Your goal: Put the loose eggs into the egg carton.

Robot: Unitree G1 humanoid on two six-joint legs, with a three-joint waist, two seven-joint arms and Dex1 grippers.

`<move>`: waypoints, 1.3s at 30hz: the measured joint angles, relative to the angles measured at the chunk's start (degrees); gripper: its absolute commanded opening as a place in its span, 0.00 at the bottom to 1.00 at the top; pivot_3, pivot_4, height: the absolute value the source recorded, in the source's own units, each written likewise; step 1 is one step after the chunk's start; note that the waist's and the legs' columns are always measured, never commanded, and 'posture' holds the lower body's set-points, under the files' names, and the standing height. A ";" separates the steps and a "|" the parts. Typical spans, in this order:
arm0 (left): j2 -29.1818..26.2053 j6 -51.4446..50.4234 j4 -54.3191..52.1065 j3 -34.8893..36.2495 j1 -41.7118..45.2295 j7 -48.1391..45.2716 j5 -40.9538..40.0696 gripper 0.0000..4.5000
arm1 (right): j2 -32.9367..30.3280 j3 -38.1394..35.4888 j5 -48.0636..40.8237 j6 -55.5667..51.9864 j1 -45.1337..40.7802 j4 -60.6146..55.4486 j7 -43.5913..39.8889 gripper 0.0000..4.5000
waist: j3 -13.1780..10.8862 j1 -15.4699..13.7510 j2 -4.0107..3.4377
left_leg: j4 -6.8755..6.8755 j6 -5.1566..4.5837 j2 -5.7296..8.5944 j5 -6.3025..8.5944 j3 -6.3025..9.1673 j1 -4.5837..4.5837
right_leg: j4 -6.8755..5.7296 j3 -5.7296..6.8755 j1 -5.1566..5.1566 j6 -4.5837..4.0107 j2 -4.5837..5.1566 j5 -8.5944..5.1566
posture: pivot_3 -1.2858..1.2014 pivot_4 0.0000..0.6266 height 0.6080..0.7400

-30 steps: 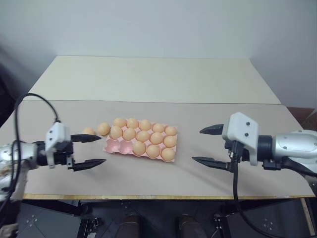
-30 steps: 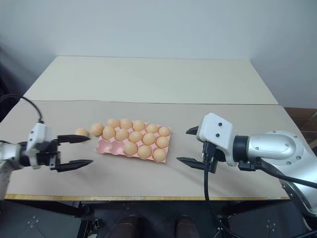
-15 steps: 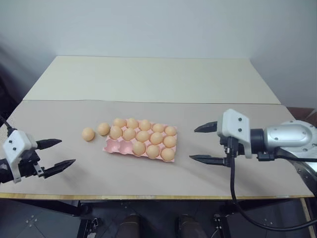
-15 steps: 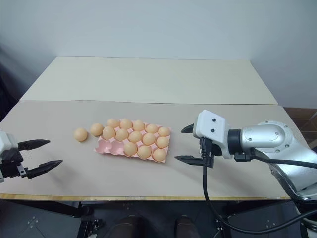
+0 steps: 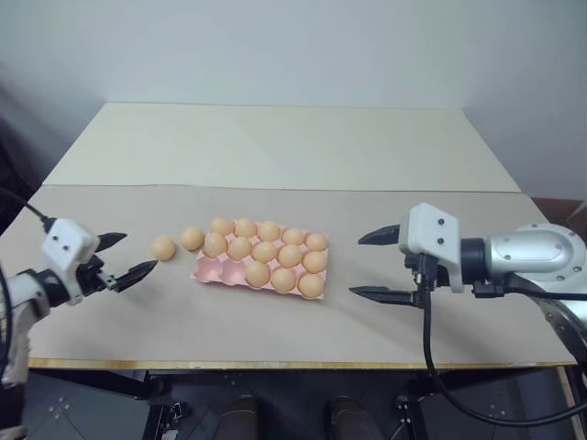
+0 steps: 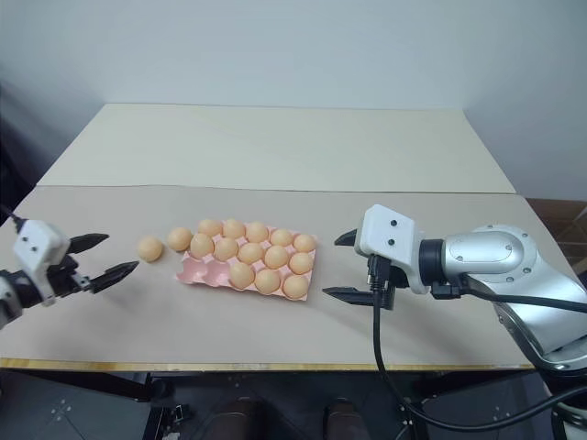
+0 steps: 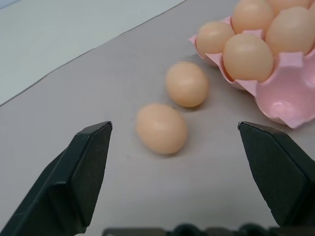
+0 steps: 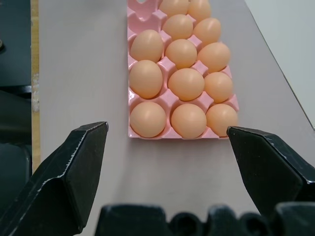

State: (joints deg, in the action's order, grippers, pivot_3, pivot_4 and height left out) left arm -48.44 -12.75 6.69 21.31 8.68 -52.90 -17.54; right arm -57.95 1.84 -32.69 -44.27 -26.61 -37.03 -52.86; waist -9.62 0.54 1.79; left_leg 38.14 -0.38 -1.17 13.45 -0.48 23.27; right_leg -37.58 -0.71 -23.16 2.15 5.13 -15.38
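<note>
2 loose eggs (image 5: 177, 243) beside egg carton (image 5: 209, 270).

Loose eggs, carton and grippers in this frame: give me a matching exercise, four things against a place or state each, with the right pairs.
Things:
1. loose eggs
2. egg carton
3. left gripper
4. right gripper

Places or states:
A. pink, two near cups at its left end empty
B. open, on the carton's right side, holding nothing
C. two on the table just left of the carton
D. open, pointing at the nearer loose egg, apart from it

Pairs: 1-C, 2-A, 3-D, 4-B
</note>
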 measured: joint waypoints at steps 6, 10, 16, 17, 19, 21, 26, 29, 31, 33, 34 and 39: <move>3.16 2.97 7.80 -5.16 6.65 2.57 2.80 0.99 | -0.61 -0.66 -0.18 -1.56 0.80 -1.85 1.00 1.00 | 0.01 0.08 0.02 | 0.00 0.00 0.05 0.00 0.00 0.03 | 0.00 -0.02 -0.02 0.01 0.05 0.00 | 0.52 0.24 1.00; 4.40 5.59 13.59 -7.54 9.79 1.63 3.50 0.99 | -0.72 -1.43 -0.49 -2.53 1.10 -2.74 1.80 1.00 | 0.01 0.14 0.02 | 0.00 0.00 0.06 0.00 0.01 0.00 | -0.04 -0.01 -0.01 0.01 0.04 0.00 | 0.52 0.24 1.00; 5.34 7.90 20.96 -10.38 13.21 0.47 5.06 0.99 | -1.10 -2.47 -1.26 -3.43 1.31 -3.31 2.05 1.00 | 0.01 0.10 0.02 | 0.00 0.00 0.10 0.00 0.02 0.02 | -0.02 0.00 -0.01 0.02 0.06 0.00 | 0.52 0.24 1.00; 5.52 8.52 21.73 -10.64 13.56 0.50 5.37 0.99 | -1.13 -2.49 -1.26 -3.56 1.33 -3.32 2.14 1.00 | 0.01 0.10 0.02 | 0.00 0.00 0.09 0.00 0.02 0.03 | -0.02 0.00 -0.01 0.02 0.06 0.00 | 0.52 0.24 1.00; 6.16 9.14 23.03 -11.05 14.39 0.75 5.97 0.99 | -1.31 -2.57 -1.27 -3.68 1.44 -3.37 2.27 1.00 | 0.01 0.10 0.02 | 0.00 0.00 0.10 0.00 0.02 0.02 | -0.03 0.00 -0.01 0.02 0.06 0.00 | 0.52 0.24 1.00; 6.63 9.75 24.41 -11.42 15.01 1.12 6.44 0.99 | -1.35 -2.72 -1.31 -3.70 1.63 -3.46 2.36 1.00 | 0.01 0.10 0.02 | 0.01 0.00 0.10 0.00 0.03 0.02 | -0.04 0.00 0.00 0.02 0.06 0.00 | 0.52 0.24 1.00; 7.01 12.97 26.98 -12.18 16.48 2.38 8.41 0.86 | -1.37 -2.77 -1.30 -3.77 2.12 -3.53 2.99 1.00 | 0.02 0.09 0.02 | 0.01 0.00 0.10 0.00 0.03 0.00 | -0.04 -0.01 0.01 0.02 0.06 0.00 | 0.52 0.24 1.00; 7.32 14.14 28.01 -12.27 16.65 2.63 8.43 0.65 | -1.37 -2.77 -1.30 -3.77 2.13 -3.55 3.18 1.00 | 0.02 0.13 0.02 | 0.01 0.00 0.09 0.00 0.03 0.00 | -0.05 -0.01 0.00 0.02 0.05 0.00 | 0.52 0.24 1.00; 7.33 14.85 28.33 -12.35 16.65 2.62 8.48 0.50 | -1.37 -2.77 -1.30 -3.79 2.14 -3.59 3.38 1.00 | 0.02 0.13 0.02 | 0.01 0.00 0.09 0.00 0.03 -0.01 | -0.05 -0.01 0.00 0.02 0.06 0.00 | 0.52 0.24 1.00; 7.33 15.19 28.49 -12.38 16.64 2.65 8.49 0.44 | -1.37 -2.77 -1.33 -4.05 2.14 -3.67 3.50 1.00 | 0.02 0.13 0.02 | 0.01 0.00 0.09 0.00 0.03 0.00 | -0.05 -0.01 0.00 0.02 0.06 0.00 | 0.52 0.24 1.00; 7.31 15.20 28.45 -12.38 16.58 2.63 8.48 0.44 | -1.36 -2.77 -1.35 -4.19 2.14 -3.70 3.56 1.00 | 0.02 0.13 0.02 | 0.01 0.00 0.09 0.00 0.03 0.00 | -0.05 -0.01 0.00 0.02 0.06 0.00 | 0.52 0.24 1.00; 5.28 15.10 24.66 -12.19 13.19 1.51 8.27 0.44 | -1.33 -2.77 -1.86 -4.84 2.19 -4.13 4.26 1.00 | 0.02 0.42 0.02 | 0.00 0.00 0.04 0.00 0.01 0.00 | -0.04 -0.05 -0.02 0.02 0.04 0.00 | 0.52 0.24 1.00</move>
State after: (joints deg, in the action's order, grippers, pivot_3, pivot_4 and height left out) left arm -43.16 2.35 31.35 9.12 21.87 -51.39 -9.26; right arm -59.28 -0.93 -34.55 -49.11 -24.42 -41.16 -48.60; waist -9.61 0.95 1.81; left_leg 38.14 -0.38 -1.13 13.45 -0.46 23.27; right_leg -37.62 -0.75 -23.18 2.17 5.17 -15.37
